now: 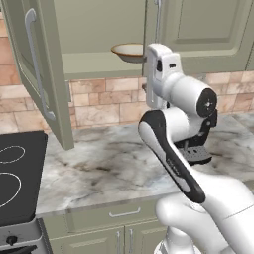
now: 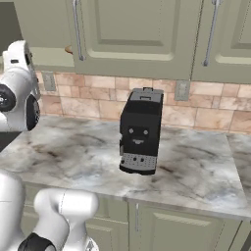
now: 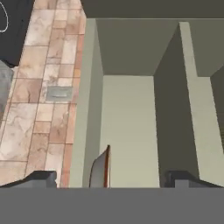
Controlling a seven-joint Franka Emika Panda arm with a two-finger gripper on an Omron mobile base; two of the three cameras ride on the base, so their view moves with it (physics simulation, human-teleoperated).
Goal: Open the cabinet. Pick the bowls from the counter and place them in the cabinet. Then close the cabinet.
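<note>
With fingers (image 3: 43,178) apart, gripper (image 3: 111,178) straddles the tan bowl (image 1: 128,51) at upper centre, on the cabinet (image 1: 94,62) shelf. Looks rigid, light, likely chippable. Rim's the grip point.

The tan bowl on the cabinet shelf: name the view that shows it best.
The left base view: the tan bowl sits upright on the pale shelf of the open cabinet, its right edge hidden by the closed door beside the opening. The right base view gives a sliver past the closed door. The hand view catches its rim edge-on between the open tool's tips.
</note>
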